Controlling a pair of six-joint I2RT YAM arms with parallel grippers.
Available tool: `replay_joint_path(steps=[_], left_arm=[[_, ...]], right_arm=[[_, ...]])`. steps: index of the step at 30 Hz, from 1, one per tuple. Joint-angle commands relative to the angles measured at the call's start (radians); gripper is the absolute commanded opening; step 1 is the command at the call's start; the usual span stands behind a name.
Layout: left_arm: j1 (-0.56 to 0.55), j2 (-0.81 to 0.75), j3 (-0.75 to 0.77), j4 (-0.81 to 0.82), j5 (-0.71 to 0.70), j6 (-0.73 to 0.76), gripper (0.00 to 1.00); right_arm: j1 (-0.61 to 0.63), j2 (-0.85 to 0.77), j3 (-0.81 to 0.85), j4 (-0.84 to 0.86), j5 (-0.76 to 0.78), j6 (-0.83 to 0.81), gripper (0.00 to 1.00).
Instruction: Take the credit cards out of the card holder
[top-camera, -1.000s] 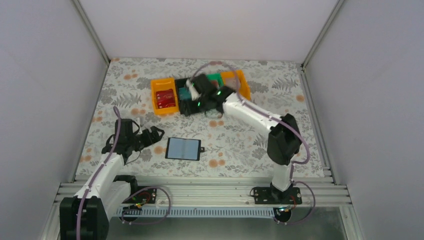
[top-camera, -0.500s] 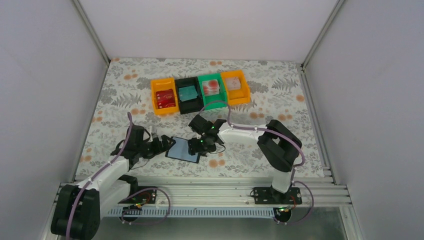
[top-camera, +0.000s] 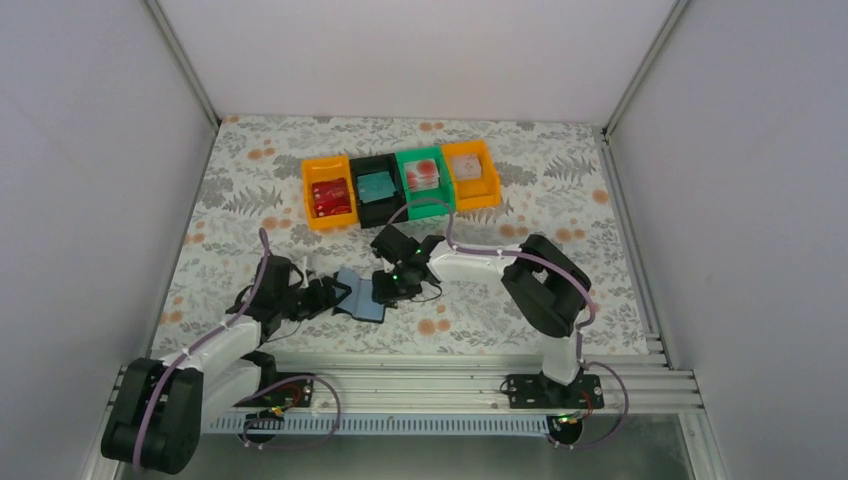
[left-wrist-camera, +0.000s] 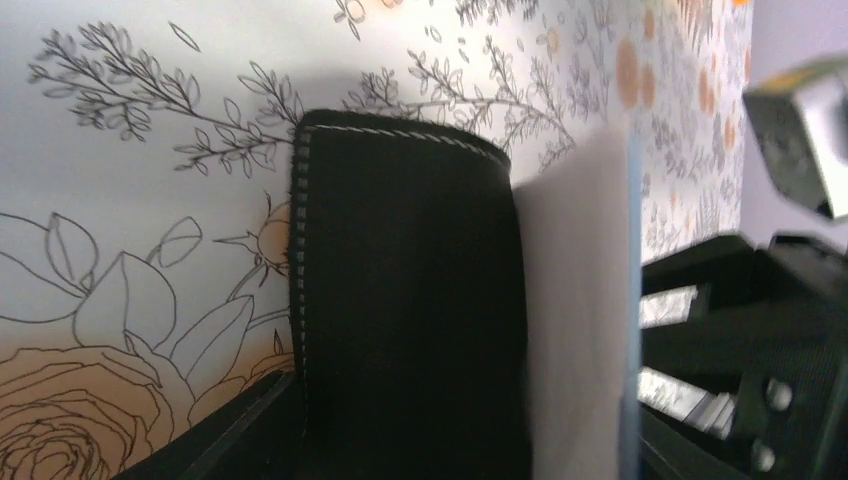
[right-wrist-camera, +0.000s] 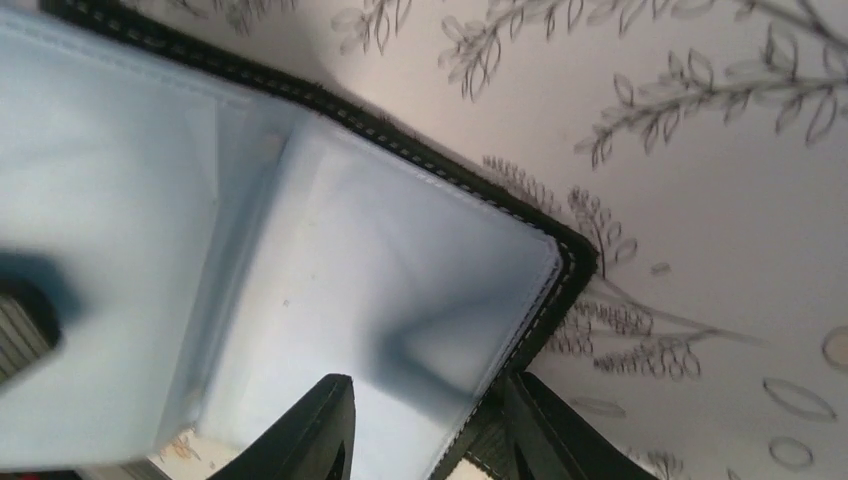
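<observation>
Wallet (top-camera: 358, 296), one side tilted up, between both grippers | right gripper (right-wrist-camera: 425, 392): one finger each side of wallet's corner, cannot tell if squeezing | left gripper (top-camera: 324, 297): at wallet's other edge, cannot tell if holding

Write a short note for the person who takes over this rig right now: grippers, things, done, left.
Left gripper: at the left edge of the small black book-like card holder; whether it grips cannot be told.
Right gripper: fingers straddle the holder's right edge; grip unclear.
Card holder: open on the flowered table between the arms, left half tilted up.
Credit cards: not distinguishable from the pale blue-grey inner faces; none seen lying beside the holder.
Done: holder open, both grippers on it.
Left: draw the cards out.
</observation>
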Motion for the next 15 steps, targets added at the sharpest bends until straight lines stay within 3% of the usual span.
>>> replay_joint_path(steps=[1,4,9,15], left_arm=[[-0.014,0.006,-0.022,0.092,0.078,-0.008,0.6],[-0.015,0.004,-0.022,0.109,0.081,-0.008,0.44],[-0.015,0.004,-0.014,0.11,0.063,-0.004,0.04],[-0.015,-0.035,-0.015,0.07,-0.002,-0.018,0.02]], right_arm=[[-0.04,0.038,0.052,0.083,-0.046,-0.026,0.38],[-0.052,0.052,0.077,0.08,-0.052,-0.047,0.35],[-0.069,0.033,0.108,0.073,-0.07,-0.081,0.32],[-0.129,-0.054,0.068,0.125,-0.177,-0.065,0.33]])
